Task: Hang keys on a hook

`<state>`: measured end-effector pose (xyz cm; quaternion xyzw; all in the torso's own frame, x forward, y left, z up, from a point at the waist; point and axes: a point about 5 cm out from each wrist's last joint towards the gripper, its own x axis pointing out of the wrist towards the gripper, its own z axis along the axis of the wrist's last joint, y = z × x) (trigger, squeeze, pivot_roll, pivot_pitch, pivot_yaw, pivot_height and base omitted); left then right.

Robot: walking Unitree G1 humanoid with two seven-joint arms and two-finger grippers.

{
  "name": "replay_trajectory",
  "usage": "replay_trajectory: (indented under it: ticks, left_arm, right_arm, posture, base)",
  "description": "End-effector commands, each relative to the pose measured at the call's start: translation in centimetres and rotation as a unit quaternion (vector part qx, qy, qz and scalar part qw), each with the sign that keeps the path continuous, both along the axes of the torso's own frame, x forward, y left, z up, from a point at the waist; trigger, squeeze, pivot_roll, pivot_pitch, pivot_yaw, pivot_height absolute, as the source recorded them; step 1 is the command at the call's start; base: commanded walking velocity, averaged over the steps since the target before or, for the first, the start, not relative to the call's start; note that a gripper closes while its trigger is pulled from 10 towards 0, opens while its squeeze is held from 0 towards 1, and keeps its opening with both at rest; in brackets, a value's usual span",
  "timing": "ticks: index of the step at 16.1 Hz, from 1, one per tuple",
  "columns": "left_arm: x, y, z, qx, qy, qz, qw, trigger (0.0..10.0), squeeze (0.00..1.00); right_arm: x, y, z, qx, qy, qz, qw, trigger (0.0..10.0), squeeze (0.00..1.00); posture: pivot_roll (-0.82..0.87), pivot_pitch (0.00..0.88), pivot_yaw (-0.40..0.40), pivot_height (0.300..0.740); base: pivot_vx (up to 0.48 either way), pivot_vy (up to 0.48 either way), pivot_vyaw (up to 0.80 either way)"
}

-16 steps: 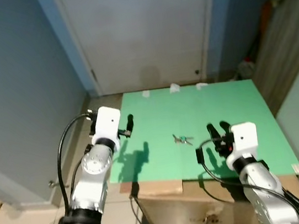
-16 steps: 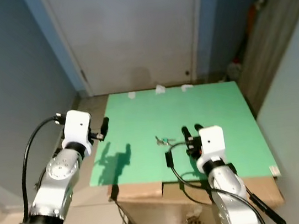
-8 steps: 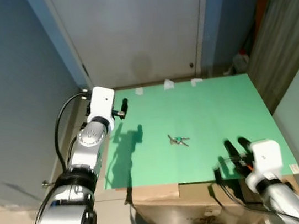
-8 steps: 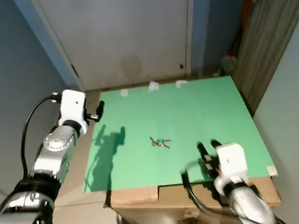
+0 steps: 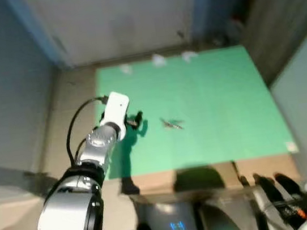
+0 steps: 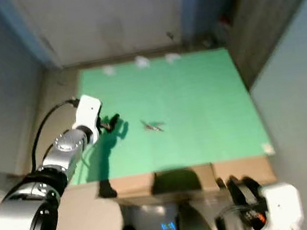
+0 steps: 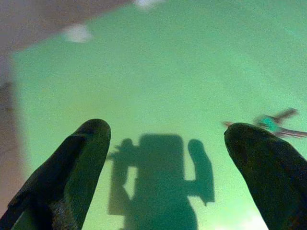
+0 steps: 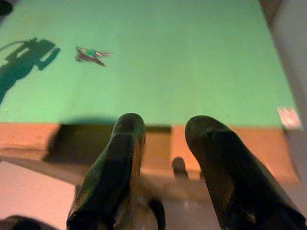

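Note:
A small bunch of keys (image 5: pixel 172 124) with a teal tag lies near the middle of the green tabletop (image 5: pixel 219 94). My left gripper (image 5: pixel 136 119) hovers over the table's left part, a short way left of the keys (image 7: pixel 273 123), open with nothing between its fingers (image 7: pixel 72 163). My right gripper (image 5: pixel 269 183) is in front of the table's front edge and off the green surface, open and empty. From the right wrist view the keys (image 8: pixel 90 54) lie far ahead on the green top.
The green sheet covers a cardboard-edged table (image 5: pixel 207 171). A closed grey door (image 5: pixel 122 16) and blue walls stand behind it. White scraps (image 5: pixel 159 60) lie at the table's far edge. A small white sticker (image 5: pixel 290 146) marks the front right corner.
The camera has tilted down and the picture is blurred. My right gripper has pulled back from over the table to in front of its front edge. My left gripper has come closer to the keys.

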<state>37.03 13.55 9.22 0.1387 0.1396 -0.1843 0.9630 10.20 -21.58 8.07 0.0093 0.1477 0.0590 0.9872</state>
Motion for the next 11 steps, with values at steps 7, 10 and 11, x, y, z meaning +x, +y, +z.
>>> replay_trajectory:
  ticks: [7, 10, 11]
  left_arm:
    - [0.1, -0.7, 0.6, 0.02, -0.004, -0.072, 0.997, 10.0, 0.0]
    - [-0.2, -1.5, 0.2, 0.017, 0.003, -0.097, 0.995, 10.0, 0.0]
    - [-0.2, -1.6, 0.2, 0.015, 0.004, -0.102, 0.995, 10.0, 0.0]
  right_arm:
    - [-5.0, 0.9, 1.6, 0.082, 0.085, 0.05, 0.992, 10.0, 0.0]
    - [-4.9, 1.1, 2.2, 0.088, 0.089, 0.055, 0.991, 10.0, 0.0]
    - [-4.9, 1.2, 2.4, 0.09, 0.089, 0.057, 0.99, 10.0, 0.0]
  posture:
    - [-0.61, 0.439, 0.057, 0.74]
    - [-0.61, 0.456, 0.048, 0.74]
    - [-0.61, 0.456, 0.048, 0.74]
  base:
    - [0.0, 0.0, 0.0]
    - [0.0, 0.0, 0.0]
    - [0.0, 0.0, 0.0]
